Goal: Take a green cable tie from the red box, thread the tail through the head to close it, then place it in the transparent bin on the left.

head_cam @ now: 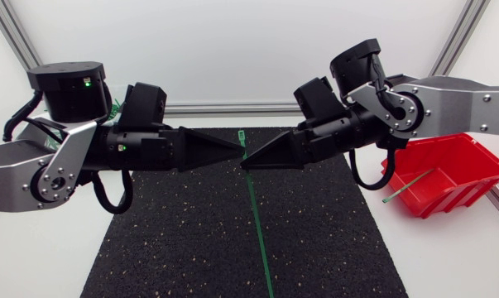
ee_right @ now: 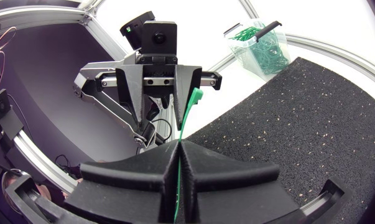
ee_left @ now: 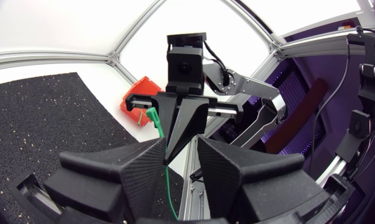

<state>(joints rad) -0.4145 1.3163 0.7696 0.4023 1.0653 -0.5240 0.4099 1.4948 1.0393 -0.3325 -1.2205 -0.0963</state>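
- Clamped flat on the cable tie (ee_right: pixel 186 118) with the right gripper (head_cam: pixel 243 163), fingers pressed fully together, high over the middle of the mat (head_cam: pixel 175 240).
- Showing the head (ee_left: pixel 153 116) just past those fingertips, and the long tail running down toward the mat's near edge.
- Keeping the left gripper (head_cam: pixel 241 151) at a narrow gap with nothing held, nose to nose with the other one over the same middle of the mat. Letting the tail pass by the gap unpinched, by the look of it.
- Likely very light: a thin, springy, slick plastic strap that holds a line yet bends and twists at a nudge.
- Best pinched on its flat faces, close to the tail tip, leaving only a short free length so it steers into the head instead of flexing away.
- Little room between the two noses, plenty of open air above the rest of the mat.
- Mind the red box (head_cam: pixel 448 178) off the mat's right edge, one spare tie poking over its rim.
- Heading later to the bin (ee_right: pixel 262 46), just off a corner on the mat's left side.
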